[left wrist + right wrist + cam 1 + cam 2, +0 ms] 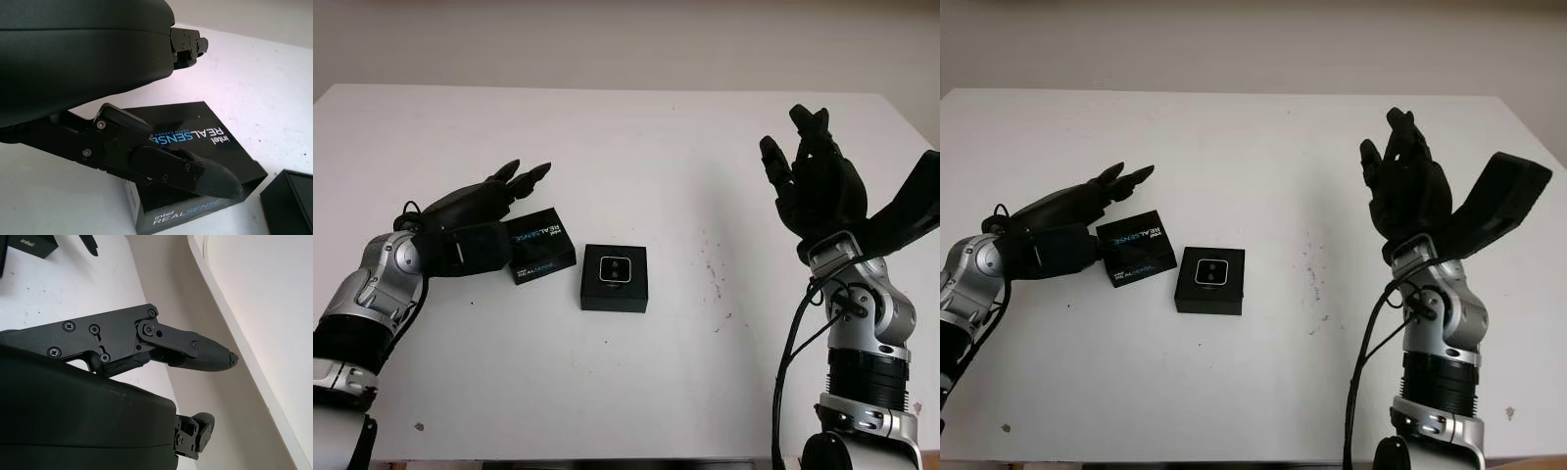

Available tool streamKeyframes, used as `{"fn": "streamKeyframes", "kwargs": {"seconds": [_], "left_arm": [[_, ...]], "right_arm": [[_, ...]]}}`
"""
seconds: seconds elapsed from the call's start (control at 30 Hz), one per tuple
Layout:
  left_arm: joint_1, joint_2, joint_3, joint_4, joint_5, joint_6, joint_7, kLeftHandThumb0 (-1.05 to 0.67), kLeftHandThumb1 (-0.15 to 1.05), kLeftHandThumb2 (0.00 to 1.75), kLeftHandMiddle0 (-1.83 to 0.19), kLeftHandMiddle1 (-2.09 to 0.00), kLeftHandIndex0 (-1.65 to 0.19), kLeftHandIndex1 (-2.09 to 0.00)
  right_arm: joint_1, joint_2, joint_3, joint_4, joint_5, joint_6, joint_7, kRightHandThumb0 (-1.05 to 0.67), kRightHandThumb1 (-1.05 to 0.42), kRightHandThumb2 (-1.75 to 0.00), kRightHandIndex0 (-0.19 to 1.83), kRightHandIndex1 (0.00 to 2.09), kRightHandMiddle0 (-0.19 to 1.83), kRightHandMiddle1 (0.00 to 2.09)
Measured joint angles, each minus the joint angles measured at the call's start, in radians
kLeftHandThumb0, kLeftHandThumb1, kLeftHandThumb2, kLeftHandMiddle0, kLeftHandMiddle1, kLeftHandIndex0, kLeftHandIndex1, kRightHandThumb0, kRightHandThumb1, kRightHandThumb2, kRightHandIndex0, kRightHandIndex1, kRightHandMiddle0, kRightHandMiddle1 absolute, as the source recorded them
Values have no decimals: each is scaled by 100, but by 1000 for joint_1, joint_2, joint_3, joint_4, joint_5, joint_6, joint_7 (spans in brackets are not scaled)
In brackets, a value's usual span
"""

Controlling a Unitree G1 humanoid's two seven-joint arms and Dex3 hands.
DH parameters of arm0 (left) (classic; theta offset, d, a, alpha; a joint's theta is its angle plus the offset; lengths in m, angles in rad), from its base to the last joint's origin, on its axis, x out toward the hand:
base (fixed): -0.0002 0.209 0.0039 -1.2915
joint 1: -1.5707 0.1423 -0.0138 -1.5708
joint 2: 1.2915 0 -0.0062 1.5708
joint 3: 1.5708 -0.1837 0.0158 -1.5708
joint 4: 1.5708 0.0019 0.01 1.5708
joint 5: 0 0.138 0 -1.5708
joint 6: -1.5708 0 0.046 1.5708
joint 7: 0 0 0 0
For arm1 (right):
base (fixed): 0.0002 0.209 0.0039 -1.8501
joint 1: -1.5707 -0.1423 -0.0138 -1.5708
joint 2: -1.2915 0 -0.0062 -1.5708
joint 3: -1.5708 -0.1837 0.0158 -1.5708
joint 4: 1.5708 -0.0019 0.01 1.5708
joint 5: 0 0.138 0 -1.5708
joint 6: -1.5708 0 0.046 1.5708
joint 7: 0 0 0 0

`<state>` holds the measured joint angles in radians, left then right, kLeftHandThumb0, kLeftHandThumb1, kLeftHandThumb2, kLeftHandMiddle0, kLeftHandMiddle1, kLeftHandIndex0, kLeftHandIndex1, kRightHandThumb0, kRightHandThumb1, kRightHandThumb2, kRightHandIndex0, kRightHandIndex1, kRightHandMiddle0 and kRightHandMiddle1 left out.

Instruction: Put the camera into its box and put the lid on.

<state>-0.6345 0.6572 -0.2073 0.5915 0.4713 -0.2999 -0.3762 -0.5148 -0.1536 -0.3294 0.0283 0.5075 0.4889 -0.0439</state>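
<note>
A small open black box (pixel 614 294) sits at the table's middle with the silver-faced camera (pixel 614 269) inside it. Just left of it lies the black lid (pixel 543 245) with "REALSENSE" lettering, slightly askew. My left hand (pixel 517 211) is at the lid's left side and open. Its long fingers (pixel 521 178) reach past the lid's far edge, and its thumb (pixel 171 164) lies across the lid (pixel 195 137) in the left wrist view; I cannot tell whether it touches. My right hand (pixel 808 157) is raised above the table's right side, open and holding nothing.
The white table (pixel 636 147) stretches to a pale wall at the back. Its back edge (pixel 911 122) runs behind my right hand. A corner of the box (pixel 291 200) shows in the left wrist view, beside the lid.
</note>
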Motion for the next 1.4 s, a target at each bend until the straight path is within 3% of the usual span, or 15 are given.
{"fn": "streamKeyframes", "kwargs": {"seconds": [0.23, 0.47, 0.73, 1.0, 1.17, 1.3, 1.4], "left_arm": [[-3, 8, -14, -9, 21, 0, -31, -70, 86, 4, 7, -6, 8, -6], [-4, 8, -23, -16, 35, -19, -26, -49, 83, 5, -11, -10, -9, -11], [-4, 9, -35, -18, 50, -31, -40, -52, 85, 6, -17, -10, -16, -12], [0, 12, -30, -86, 31, 33, -87, -80, 104, 9, -2, -4, -2, -4], [2, 39, -24, -137, 17, 30, -111, -80, 99, 6, -3, -5, -2, -5], [11, 57, -25, -191, 22, 55, -155, -61, 88, 2, -6, -6, -6, -6], [30, 58, -27, -226, 29, 76, -177, -36, 85, 3, -12, -9, -13, -9]], "right_arm": [[17, 0, 47, 5, -60, -11, 60, -63, -105, -63, 3, 9, -19, 50], [34, -2, 74, 20, -107, -28, 110, -64, -105, -60, 6, 11, -19, 56], [34, -3, 82, 21, -141, -29, 119, -63, -105, -59, 8, 12, -19, 61], [35, -9, 80, 56, -146, -51, 159, -63, -105, -59, 8, 12, -19, 65], [35, -11, 79, 70, -150, -55, 170, -62, -105, -58, 9, 12, -19, 66], [35, -11, 81, 74, -155, -58, 173, -62, -105, -58, 10, 13, -19, 67], [35, -11, 81, 75, -159, -58, 170, -61, -105, -58, 12, 14, -19, 70]]}}
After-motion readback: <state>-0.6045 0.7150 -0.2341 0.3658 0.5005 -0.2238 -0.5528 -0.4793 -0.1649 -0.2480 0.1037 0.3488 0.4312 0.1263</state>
